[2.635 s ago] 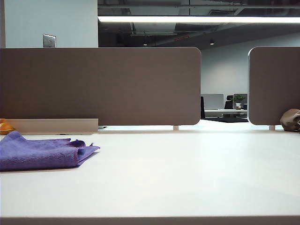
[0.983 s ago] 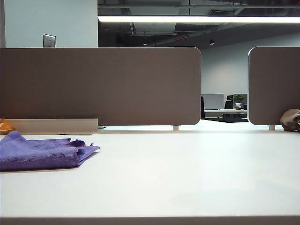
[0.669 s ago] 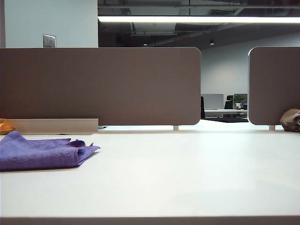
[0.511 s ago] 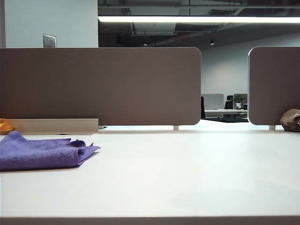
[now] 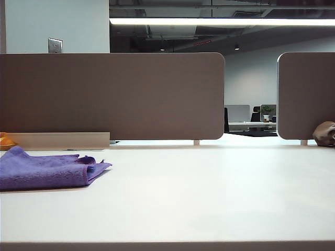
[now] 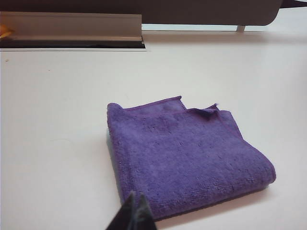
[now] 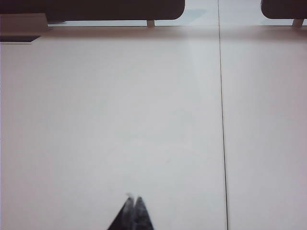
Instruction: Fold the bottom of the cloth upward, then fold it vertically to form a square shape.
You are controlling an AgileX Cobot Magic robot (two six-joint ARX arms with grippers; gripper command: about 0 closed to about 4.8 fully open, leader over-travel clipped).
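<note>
The purple cloth (image 5: 47,171) lies folded into a rough square on the left of the white table (image 5: 209,188). In the left wrist view the cloth (image 6: 187,153) lies flat, with one small corner curled up at its far edge. My left gripper (image 6: 137,195) is shut and empty, its tips over the cloth's near edge. My right gripper (image 7: 133,198) is shut and empty over bare table, away from the cloth. Neither gripper shows in the exterior view.
Brown partition panels (image 5: 112,97) stand along the back of the table. A pale rail (image 6: 72,26) runs under the left panel, with an orange thing (image 5: 5,141) at its left end. A brown object (image 5: 324,133) sits at the far right. A seam (image 7: 221,120) crosses the tabletop.
</note>
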